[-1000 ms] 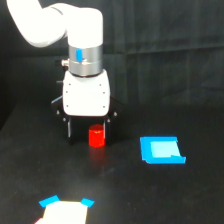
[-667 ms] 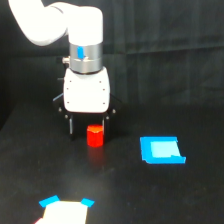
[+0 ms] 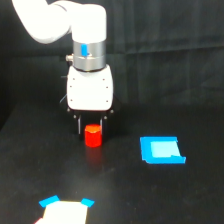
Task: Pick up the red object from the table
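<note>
Two fingers (image 3: 80,125) are all I've got, dark and skinny, and they sit on either side of the red object (image 3: 93,136) right now. My gripper (image 3: 92,129) is spread only a bit wider than the block, so the gap on each side looks slim. From this angle I honestly can't say if the pads are touching its sides or just hanging next to them. I'd call it parted around the block, not clamped on it, but that's my read, not a sure thing.

About the block itself: it's a stubby little red-orange chunk, looks solid and rigid, probably plastic or wood, and I'd bet it weighs next to nothing. No give to it, nothing fragile about it. The surface looks smooth, so it could slip or spin if I pinch it too high or off-center. Best bet is grabbing it across the flat sides, around mid-height, squeezing evenly so it doesn't pop out or tip.

It's sitting upright on the table (image 3: 200,200), directly under my white wrist housing (image 3: 90,88), with a faint reddish reflection on the dark surface just in front of it.

Farther out, a flat blue square piece (image 3: 161,150) lies well apart toward the exterior view's right, and a pale shape with blue corners (image 3: 65,209) sits near the bottom edge. Neither is in my way.
</note>
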Available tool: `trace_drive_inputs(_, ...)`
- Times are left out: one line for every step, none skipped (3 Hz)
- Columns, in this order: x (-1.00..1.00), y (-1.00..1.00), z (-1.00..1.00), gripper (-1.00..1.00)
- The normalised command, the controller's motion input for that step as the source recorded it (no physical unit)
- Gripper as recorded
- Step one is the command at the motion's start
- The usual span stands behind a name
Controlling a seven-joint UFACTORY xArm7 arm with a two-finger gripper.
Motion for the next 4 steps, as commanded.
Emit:
trace_drive_inputs(-0.04,-0.87,0.74,-0.97)
trace_drive_inputs(0.28,-0.95,1.00,-1.00)
trace_drive_inputs(0.02,-0.61,1.00,-0.69)
trace_drive_inputs(-0.36,-1.00,1.00,0.12)
